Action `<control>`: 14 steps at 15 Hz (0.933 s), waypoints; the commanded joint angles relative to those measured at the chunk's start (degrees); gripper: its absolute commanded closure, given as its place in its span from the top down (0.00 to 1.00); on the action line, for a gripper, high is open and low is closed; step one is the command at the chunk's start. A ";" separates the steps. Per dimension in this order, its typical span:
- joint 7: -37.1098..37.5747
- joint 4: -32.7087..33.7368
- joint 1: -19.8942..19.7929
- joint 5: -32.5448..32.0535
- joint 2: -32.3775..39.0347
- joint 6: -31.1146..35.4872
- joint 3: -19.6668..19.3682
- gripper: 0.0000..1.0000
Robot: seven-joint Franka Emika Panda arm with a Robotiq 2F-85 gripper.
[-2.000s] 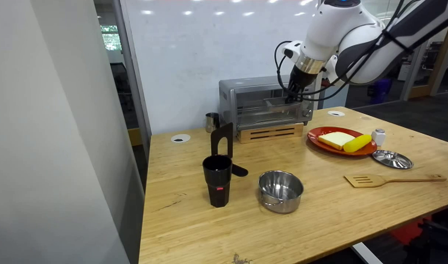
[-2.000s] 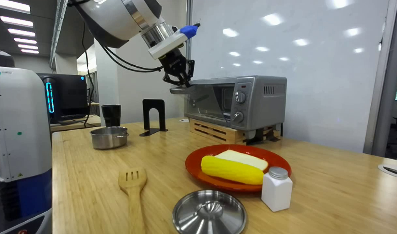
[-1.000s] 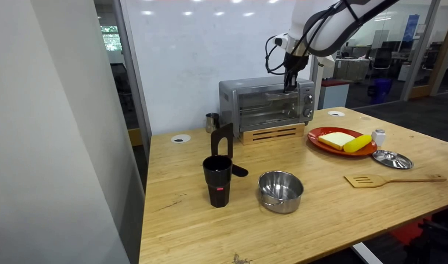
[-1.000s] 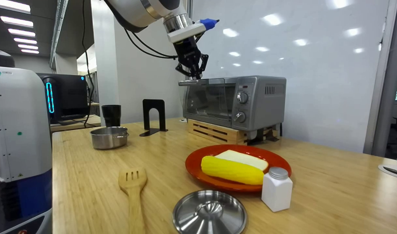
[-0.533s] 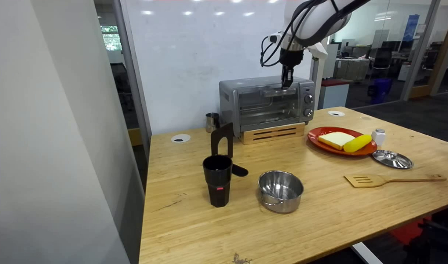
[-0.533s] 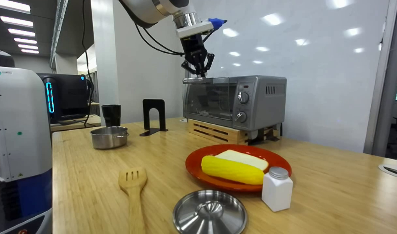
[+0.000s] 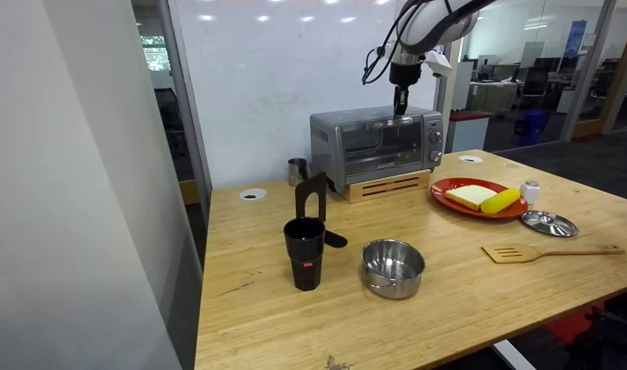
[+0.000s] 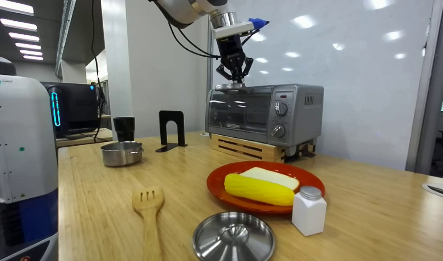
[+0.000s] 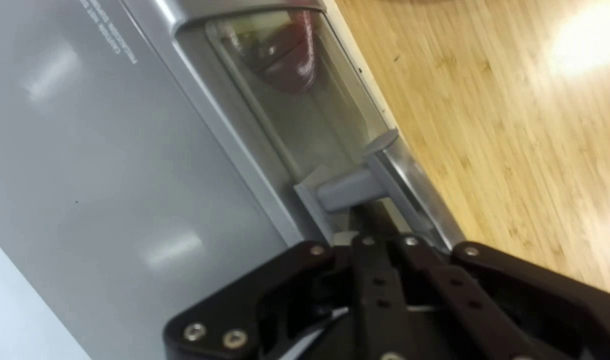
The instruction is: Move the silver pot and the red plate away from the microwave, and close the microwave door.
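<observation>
Claw (image 8: pixel 238 80) closed at the handle (image 8: pixel 225 87), toaster oven door (image 8: pixel 239 114) closed, silver pot (image 8: pixel 121 156) well apart, red plate (image 8: pixel 216 183) nearer

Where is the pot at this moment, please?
In an exterior view, the pot stands on the table below and right of centre, between the black cup, at left, and the spatula, at right.

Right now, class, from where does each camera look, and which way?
In an exterior view: raised, facing the toaster oven past the silver pot; arm and gripper top right.
In an exterior view: low, facing the oven's knobs past the silver lid; arm and gripper at top.
Wrist view: above the oven, facing down at its door handle; gripper at bottom.
Both exterior views share oven, pot and lid.
</observation>
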 commanded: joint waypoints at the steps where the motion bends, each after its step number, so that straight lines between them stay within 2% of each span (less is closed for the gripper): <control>1: -3.55 9.57 -2.94 1.49 6.01 -4.67 0.28 0.00; 8: -3.33 17.01 -1.94 1.19 8.70 -14.24 0.75 0.00; 14: -0.74 19.28 2.14 -0.51 4.40 -22.18 1.88 0.00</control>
